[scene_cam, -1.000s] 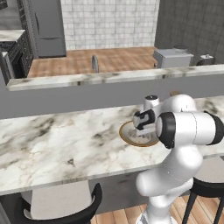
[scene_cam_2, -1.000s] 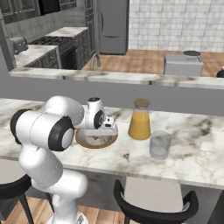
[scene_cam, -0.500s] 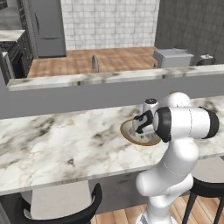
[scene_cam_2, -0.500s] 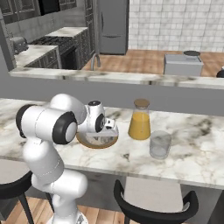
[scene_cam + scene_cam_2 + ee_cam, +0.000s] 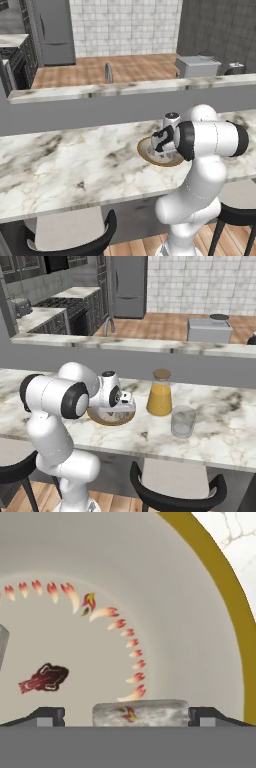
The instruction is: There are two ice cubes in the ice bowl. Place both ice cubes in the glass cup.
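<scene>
Between pincer (image 5: 128, 717) tips — ice cube (image 5: 141, 713), bowl (image 5: 215, 577)

Two pale ice cubes (image 5: 140, 713) lie inside the bowl (image 5: 215, 572), apart from each other. The bowl is shallow, tan-rimmed, grey inside. A clear glass cup (image 5: 183, 421) stands upright, well apart from the bowl.

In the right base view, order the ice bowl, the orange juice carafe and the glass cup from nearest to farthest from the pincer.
1. The ice bowl: directly under the pincer, which is lowered into it.
2. The orange juice carafe: next along the counter, beyond the bowl's rim.
3. The glass cup: farthest, past the carafe and nearer the counter's front edge.
</scene>
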